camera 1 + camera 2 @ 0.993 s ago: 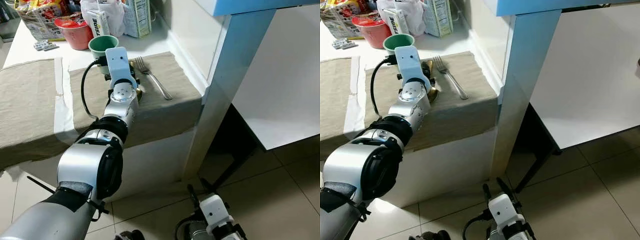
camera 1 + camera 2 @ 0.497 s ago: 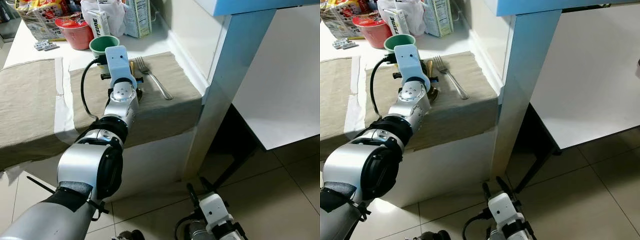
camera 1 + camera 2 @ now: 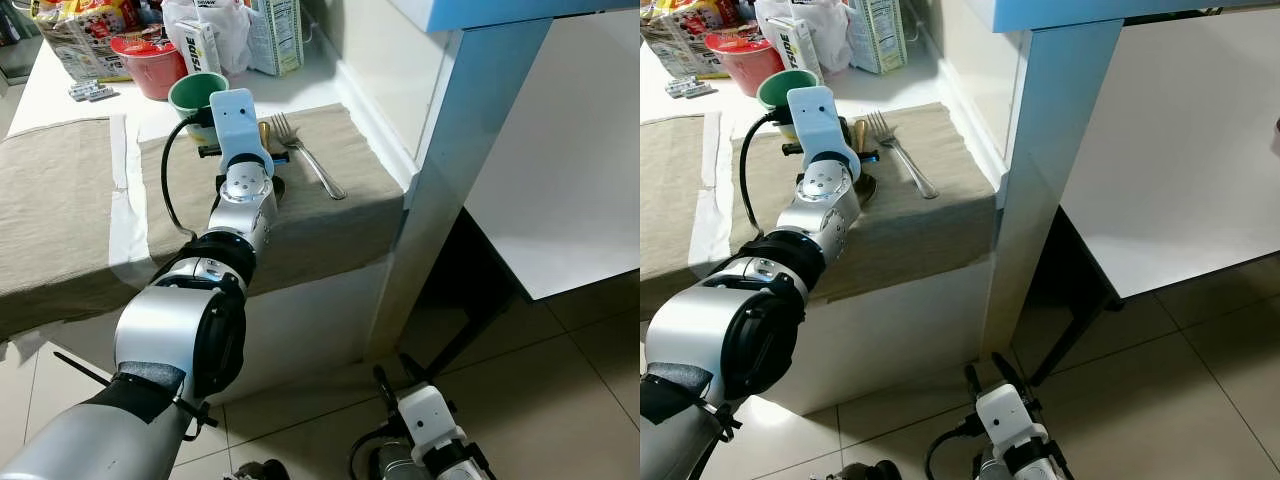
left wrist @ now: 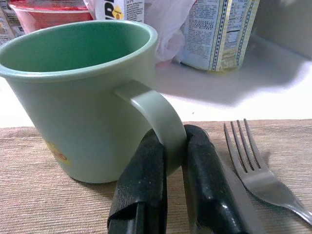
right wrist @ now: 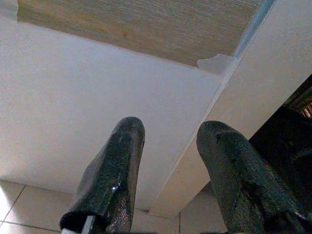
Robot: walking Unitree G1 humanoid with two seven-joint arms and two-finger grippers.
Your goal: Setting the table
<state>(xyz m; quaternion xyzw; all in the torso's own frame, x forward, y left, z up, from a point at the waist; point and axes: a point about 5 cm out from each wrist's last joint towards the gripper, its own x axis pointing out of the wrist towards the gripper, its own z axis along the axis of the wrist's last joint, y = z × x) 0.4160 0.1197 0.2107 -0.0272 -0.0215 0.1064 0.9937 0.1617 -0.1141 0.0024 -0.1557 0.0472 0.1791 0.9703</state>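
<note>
While left hand (image 4: 171, 163) pinches green mug (image 4: 73, 97) handle, fork (image 4: 256, 168) just beside (rt), cartons (image 4: 222, 31) behind, right hand (image 5: 170, 156) spread.

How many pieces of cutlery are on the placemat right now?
2: a fork lying right of the green mug, and a gold-coloured utensil beside the left claw, partly hidden by the arm. More could be hidden.

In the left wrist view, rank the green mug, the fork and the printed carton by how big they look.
1. green mug, closest to the camera
2. printed carton, farther back and cut off
3. fork
</note>
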